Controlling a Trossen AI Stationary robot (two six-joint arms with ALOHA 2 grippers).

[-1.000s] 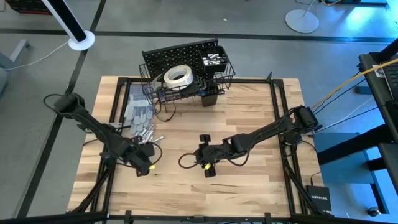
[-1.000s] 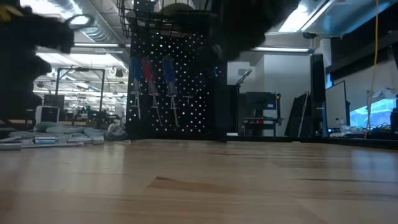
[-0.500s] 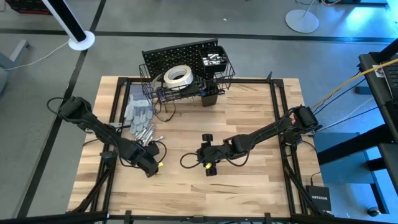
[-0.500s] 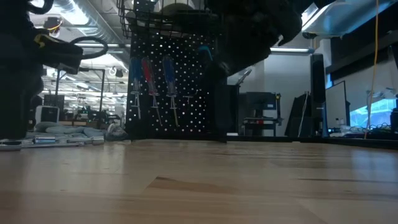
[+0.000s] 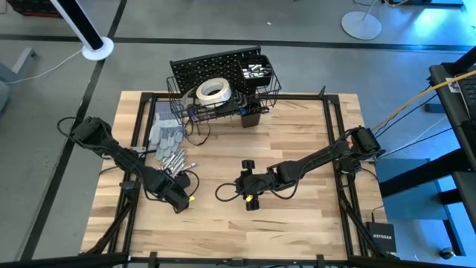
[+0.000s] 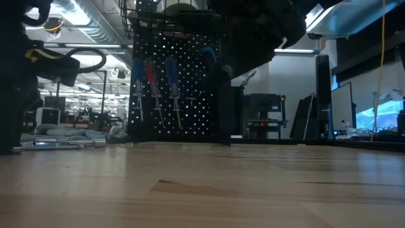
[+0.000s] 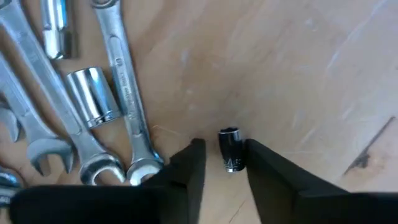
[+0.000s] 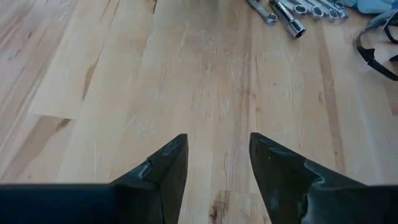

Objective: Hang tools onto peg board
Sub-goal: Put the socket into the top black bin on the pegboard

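Left wrist view gives you the clearest look: your left pincer point(image 7: 222, 163) stands spread around a small dark socket point(image 7: 230, 149) lying on the bare wooden surface point(image 7: 298, 74), a finger on either side the right one up against it. Just beside it lie the silver tools point(image 7: 93, 106): long combination wrenches side by side with ring and open ends, plus a shiny, stubby chrome socket. In the high view this cluster sits near the surface's left edge, next to grey gloves point(image 5: 165, 137). The peg board point(image 5: 216, 67) stands at the far edge, a white tape roll point(image 5: 212, 91) in its basket. Your right pincer point(image 8: 213, 163) hovers spread over mid-surface.
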